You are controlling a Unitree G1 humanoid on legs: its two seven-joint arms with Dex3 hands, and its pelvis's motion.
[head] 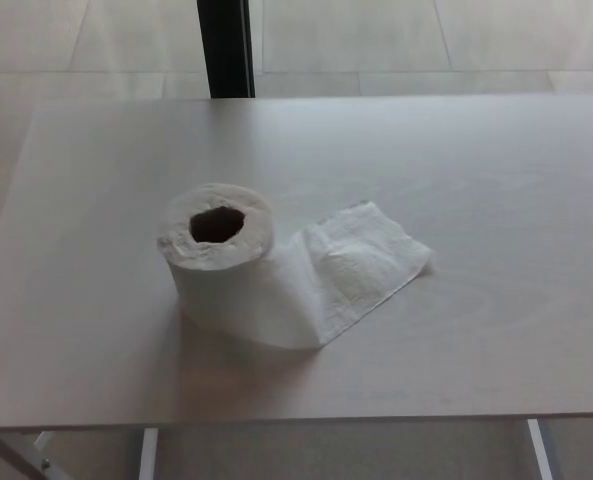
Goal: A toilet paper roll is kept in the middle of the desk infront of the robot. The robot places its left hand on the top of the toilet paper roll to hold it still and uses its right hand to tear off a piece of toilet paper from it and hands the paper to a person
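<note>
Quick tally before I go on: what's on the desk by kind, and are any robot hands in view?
Toilet paper roll, with a loose tail lying to its right: 1
Desk: 1
Robot hands in view: 0
Total: 2

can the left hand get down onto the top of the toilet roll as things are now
Probably yes: the toilet paper roll stands upright on the desk with nothing over or beside it. The left hand isn't in view, though.

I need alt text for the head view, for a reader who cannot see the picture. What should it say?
A toilet paper roll stands upright near the middle of a pale desk, with a loose sheet trailing flat on the desk to the picture's right. Neither robot hand is in view, and no person shows.
</note>
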